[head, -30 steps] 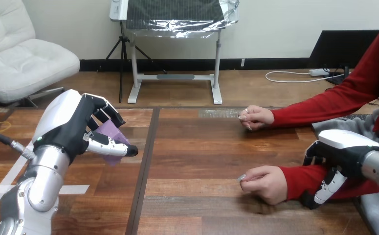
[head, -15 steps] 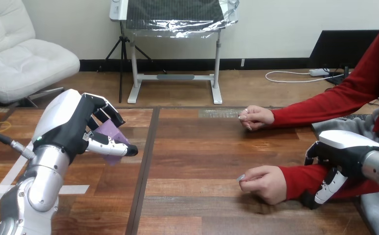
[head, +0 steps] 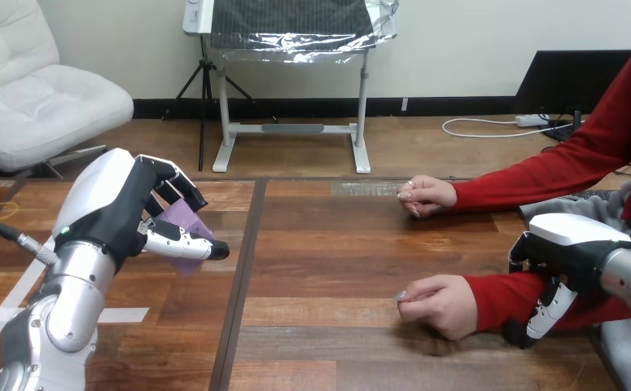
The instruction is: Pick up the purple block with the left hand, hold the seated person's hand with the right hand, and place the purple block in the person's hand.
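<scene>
Gripping the purple block (head: 181,223) between curled fingers and thumb, the left hand (head: 112,208) hovers over the wooden table (head: 328,244) at 9 o'clock. At 4 o'clock the right hand (head: 574,252) lies against the person's red sleeve (head: 495,292); whether it grasps cannot be told. The person's nearer hand (head: 440,305) rests fisted at 5 o'clock.

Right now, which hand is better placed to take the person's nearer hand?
Right. The right hand sits beside the sleeve behind the person's nearer hand; the left hand is far off, curled round the purple block.
</scene>
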`<state>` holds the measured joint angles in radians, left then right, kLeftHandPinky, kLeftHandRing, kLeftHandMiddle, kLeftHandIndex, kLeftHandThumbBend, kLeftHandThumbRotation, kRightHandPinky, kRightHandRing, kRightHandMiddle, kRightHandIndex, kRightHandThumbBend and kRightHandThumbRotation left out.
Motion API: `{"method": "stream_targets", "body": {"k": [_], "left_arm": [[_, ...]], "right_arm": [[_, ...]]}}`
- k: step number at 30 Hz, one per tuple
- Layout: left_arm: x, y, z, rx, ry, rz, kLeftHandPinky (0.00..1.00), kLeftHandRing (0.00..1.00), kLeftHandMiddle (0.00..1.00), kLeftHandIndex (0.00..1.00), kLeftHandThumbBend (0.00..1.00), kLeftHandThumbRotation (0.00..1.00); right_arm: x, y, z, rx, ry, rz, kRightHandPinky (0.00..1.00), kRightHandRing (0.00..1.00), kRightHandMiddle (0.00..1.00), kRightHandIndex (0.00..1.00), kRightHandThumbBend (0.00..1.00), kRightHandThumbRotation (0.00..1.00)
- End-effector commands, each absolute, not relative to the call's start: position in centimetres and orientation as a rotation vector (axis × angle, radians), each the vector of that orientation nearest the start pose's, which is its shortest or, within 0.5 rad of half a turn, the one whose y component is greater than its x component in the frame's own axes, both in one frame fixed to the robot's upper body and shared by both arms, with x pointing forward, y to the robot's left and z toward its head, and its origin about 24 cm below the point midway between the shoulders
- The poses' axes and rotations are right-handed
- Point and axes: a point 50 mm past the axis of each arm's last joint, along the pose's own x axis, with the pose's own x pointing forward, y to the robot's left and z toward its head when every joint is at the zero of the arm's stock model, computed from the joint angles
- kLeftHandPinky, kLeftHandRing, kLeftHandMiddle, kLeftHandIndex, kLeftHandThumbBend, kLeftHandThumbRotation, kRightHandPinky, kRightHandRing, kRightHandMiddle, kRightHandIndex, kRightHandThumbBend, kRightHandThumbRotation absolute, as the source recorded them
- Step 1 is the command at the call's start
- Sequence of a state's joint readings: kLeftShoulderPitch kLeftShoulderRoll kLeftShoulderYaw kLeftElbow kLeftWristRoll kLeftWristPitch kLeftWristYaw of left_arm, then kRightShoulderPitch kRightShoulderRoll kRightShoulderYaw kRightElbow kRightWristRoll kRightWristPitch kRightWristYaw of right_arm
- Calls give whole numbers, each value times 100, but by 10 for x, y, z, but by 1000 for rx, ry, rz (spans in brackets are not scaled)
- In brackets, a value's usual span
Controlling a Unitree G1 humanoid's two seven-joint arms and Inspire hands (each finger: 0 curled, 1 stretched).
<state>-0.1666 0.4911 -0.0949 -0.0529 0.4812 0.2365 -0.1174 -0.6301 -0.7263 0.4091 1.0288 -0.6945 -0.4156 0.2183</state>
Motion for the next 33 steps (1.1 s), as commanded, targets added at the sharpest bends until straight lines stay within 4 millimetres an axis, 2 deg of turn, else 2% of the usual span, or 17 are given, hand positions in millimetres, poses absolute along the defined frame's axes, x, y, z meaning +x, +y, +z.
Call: {"method": "stream_targets", "body": {"k": [1, 9, 24, 33], "left_arm": [[290, 213, 123, 975, -72, -2, 22, 26, 33, 44, 83, 0], [290, 213, 123, 974, -81, -6, 24, 28, 35, 44, 83, 0], [291, 210, 118, 952, -93, -25, 23, 27, 34, 43, 83, 0], [295, 206, 111, 937, -101, -51, 26, 29, 35, 43, 83, 0]], "right_arm": [[323, -288, 39, -1498, 372, 552, 9, 17, 28, 42, 100, 11], [321, -286, 39, -1483, 294, 527, 9, 16, 25, 37, 99, 14], [320, -284, 43, -1455, 148, 478, 9, 14, 22, 24, 87, 17], [321, -282, 48, -1440, 82, 452, 10, 15, 22, 24, 84, 22]]}}
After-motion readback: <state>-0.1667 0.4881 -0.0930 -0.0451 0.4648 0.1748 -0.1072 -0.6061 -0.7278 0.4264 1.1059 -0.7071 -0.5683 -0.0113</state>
